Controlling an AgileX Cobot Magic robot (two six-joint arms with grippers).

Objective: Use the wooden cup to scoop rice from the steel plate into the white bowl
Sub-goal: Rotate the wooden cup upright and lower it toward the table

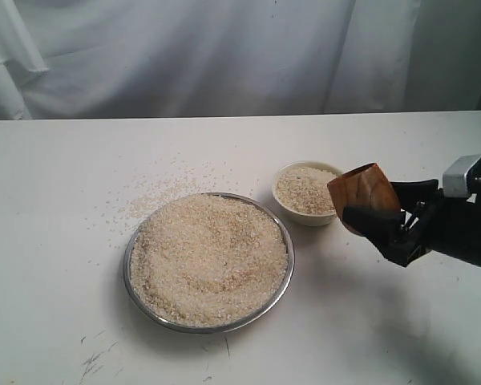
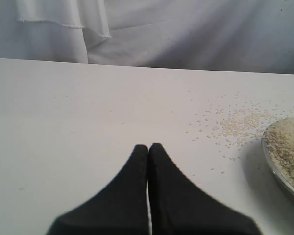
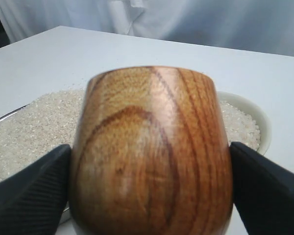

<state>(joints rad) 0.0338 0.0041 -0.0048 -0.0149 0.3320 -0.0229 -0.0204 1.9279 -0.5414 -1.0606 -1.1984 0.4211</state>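
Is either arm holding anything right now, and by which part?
The right gripper holds the wooden cup by its rounded sides, one of the jaws pressed on each side. The left gripper is shut and holds nothing.

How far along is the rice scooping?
Done: the bowl holds rice nearly to its rim. In hand: the right gripper clamps the cup beside the bowl; its contents are hidden. Remaining: the plate is heaped with rice. The left gripper is shut, holding nothing.

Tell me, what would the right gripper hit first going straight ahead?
Probably the bowl, just beyond the cup that the right gripper holds; the cup might clear its rim, since height is unclear.
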